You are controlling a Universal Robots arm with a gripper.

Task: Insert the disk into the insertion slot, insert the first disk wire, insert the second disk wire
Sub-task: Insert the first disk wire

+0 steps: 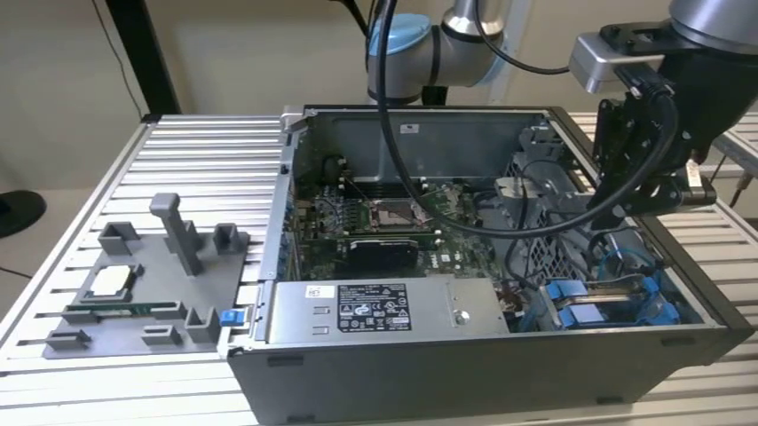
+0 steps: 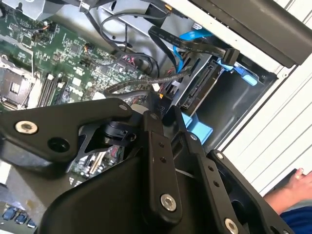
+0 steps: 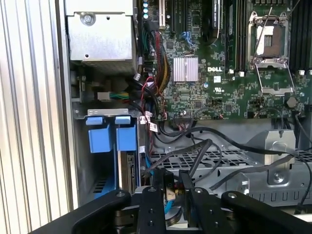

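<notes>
- Here, the arm's black hand reaches down into an open computer case. Its two fingers are open and hold nothing. The hand is just short of the insertion slot.
- The disk already sits in the insertion slot, edge-on in its blue carrier frame. Its connector end faces the hand.
- Two blue tabs stand at the slot's mouth in the first wrist view.
- A black plug on a flat cable lies over the slot's far corner. I cannot tell whether it is seated.
- Loose black cables loop between the slot and the motherboard, close to the hand.
- Judging from this, the disk step is done and a wire step is in hand. To do it well, the plug should be square to the disk's connector edge and pushed straight and gently. The loose cables should be kept out from between plug and socket.
- A grey labelled power-supply box lies near the slot, inside the case.
- A grey parts tray rests on the slatted metal surface, well apart from the slot, beyond the case wall.
- A person's blue sleeve shows outside the case, near the slot's outer wall.
</notes>
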